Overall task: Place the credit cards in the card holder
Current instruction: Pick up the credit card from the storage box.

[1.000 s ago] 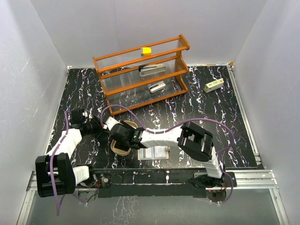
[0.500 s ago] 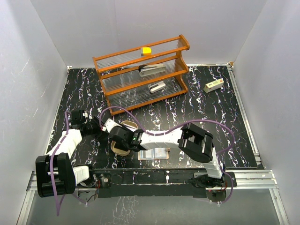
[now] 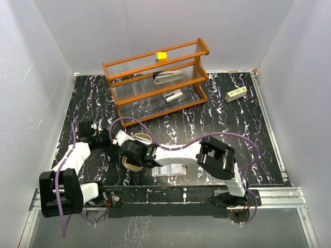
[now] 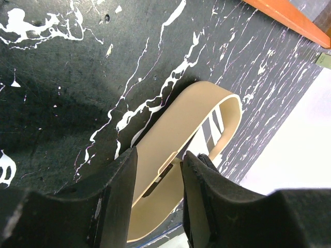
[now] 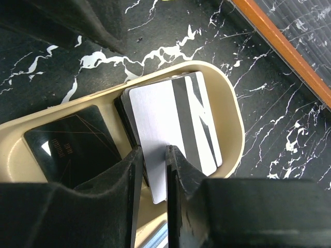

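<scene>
Two grippers meet at the beige tray (image 5: pixel 235 121): my left gripper (image 4: pixel 158 155) is part open at its rim; my right gripper (image 5: pixel 153 150), jaws nearly closed, hovers over the credit cards (image 5: pixel 176 119) stacked inside. Whether it pinches one, I cannot tell.

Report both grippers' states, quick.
Left gripper: part open at the wall of the beige tray.
Right gripper: narrow gap, tips over a striped credit card lying in the tray; whether it grips cannot be told.
</scene>
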`<state>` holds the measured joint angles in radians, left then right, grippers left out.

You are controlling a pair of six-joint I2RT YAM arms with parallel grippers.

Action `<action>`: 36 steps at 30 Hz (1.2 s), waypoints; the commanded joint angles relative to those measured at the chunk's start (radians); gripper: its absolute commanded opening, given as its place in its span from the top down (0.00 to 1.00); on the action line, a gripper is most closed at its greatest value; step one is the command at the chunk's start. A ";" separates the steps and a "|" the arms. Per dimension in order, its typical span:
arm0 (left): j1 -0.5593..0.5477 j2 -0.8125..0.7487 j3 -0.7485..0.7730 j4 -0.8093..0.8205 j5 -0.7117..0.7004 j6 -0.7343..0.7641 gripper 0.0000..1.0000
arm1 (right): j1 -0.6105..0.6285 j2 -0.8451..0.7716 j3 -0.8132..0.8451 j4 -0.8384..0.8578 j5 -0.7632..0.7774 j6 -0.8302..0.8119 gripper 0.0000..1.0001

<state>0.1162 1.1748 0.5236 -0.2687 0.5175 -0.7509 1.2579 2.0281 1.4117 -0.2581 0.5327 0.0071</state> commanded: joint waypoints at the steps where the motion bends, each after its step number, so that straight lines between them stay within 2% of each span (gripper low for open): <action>1: 0.007 -0.010 -0.009 -0.009 0.037 0.008 0.61 | -0.014 -0.008 -0.003 0.013 0.034 0.013 0.93; 3: 0.006 -0.010 -0.013 -0.003 0.038 0.007 0.61 | -0.015 -0.007 -0.003 0.006 0.027 0.013 0.95; 6: 0.005 -0.010 -0.014 -0.001 0.041 0.006 0.61 | -0.015 -0.018 0.013 -0.030 -0.068 0.014 0.95; 11: 0.005 -0.018 -0.018 0.003 0.043 0.006 0.61 | -0.016 -0.062 -0.016 -0.039 -0.209 0.060 0.85; 16: 0.005 -0.012 -0.018 0.005 0.048 0.008 0.60 | -0.015 -0.047 -0.013 -0.043 -0.167 0.057 0.74; 20: 0.005 -0.012 -0.016 0.005 0.050 0.009 0.60 | -0.015 -0.029 0.020 -0.070 -0.112 0.037 0.69; 23: 0.005 -0.015 -0.017 0.005 0.050 0.010 0.60 | -0.015 -0.023 0.034 -0.074 -0.109 0.025 0.57; 26: 0.005 -0.014 -0.019 0.008 0.050 0.010 0.60 | -0.015 -0.009 0.047 -0.069 -0.108 0.014 0.50; 29: 0.005 -0.010 -0.018 0.009 0.052 0.010 0.60 | -0.015 0.010 0.059 -0.066 -0.094 0.002 0.47; 36: 0.006 -0.010 -0.019 0.010 0.055 0.009 0.60 | -0.015 0.044 0.077 -0.067 -0.068 -0.018 0.47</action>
<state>0.1162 1.1748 0.5102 -0.2573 0.5396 -0.7509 1.2419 2.0460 1.4487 -0.3367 0.4450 0.0029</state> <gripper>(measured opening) 0.400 0.532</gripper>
